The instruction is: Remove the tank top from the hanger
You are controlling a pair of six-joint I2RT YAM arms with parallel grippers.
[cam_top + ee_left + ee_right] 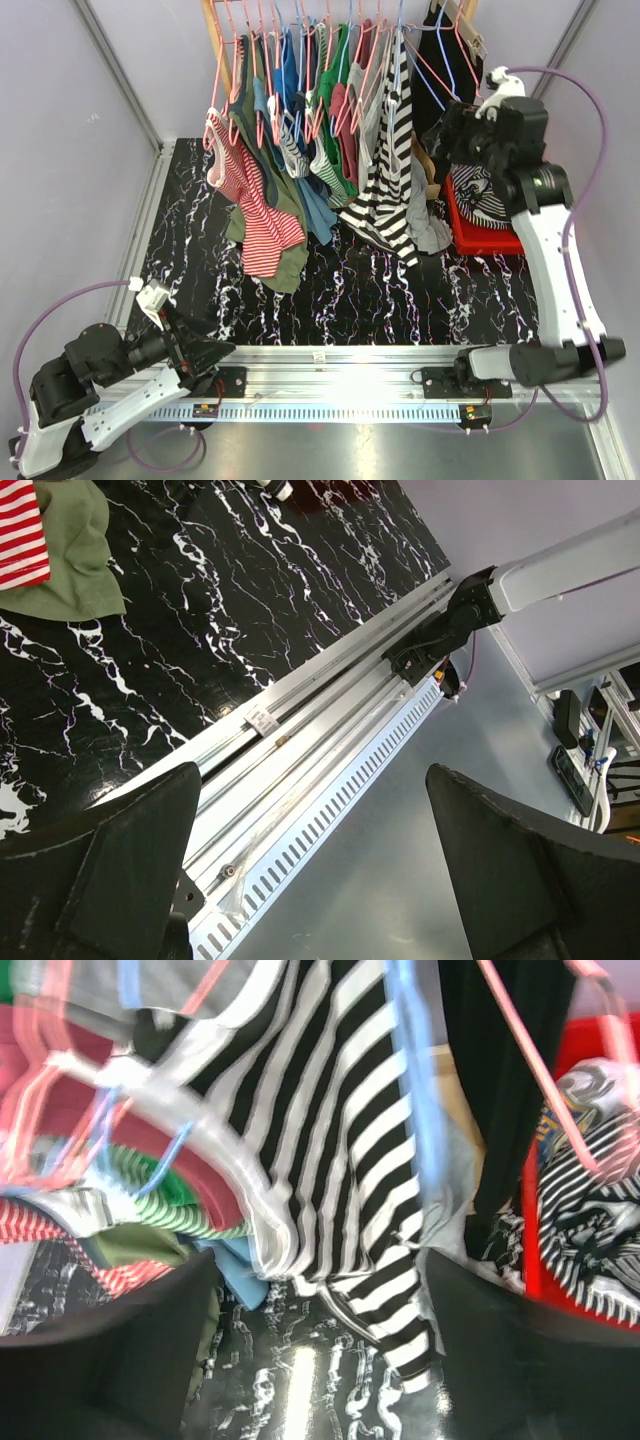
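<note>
1. At 7 o'clock in our overhead view, the left gripper (312, 780) sits low beside the near-edge rail. Its fingers are wide apart and hold nothing.
2. At 10 o'clock, a red-striped top (262, 220) and an olive garment (292, 262) droop from the rack's left end down to the table (350, 295).
3. At 12 o'clock, the rack (213, 40) carries a crowded row of clothes.
4. Toward 1 o'clock, the tank top (385, 195), striped black and white, hangs in the right part of that row. It is still on its hanger, with its hem low near the table. Our right wrist view is blurred, so we cannot tell which hanger bears it.
5. At 2 o'clock, the right gripper (320, 1265) is raised just right of the tank top and faces it. Its fingers are spread and empty.
6. In the same wrist view, a pink hanger (545, 1075) crosses a black garment (500, 1110) just right of the tank top.
7. At 3 o'clock, a red bin (480, 243) holds a striped cloth (478, 198).
</note>
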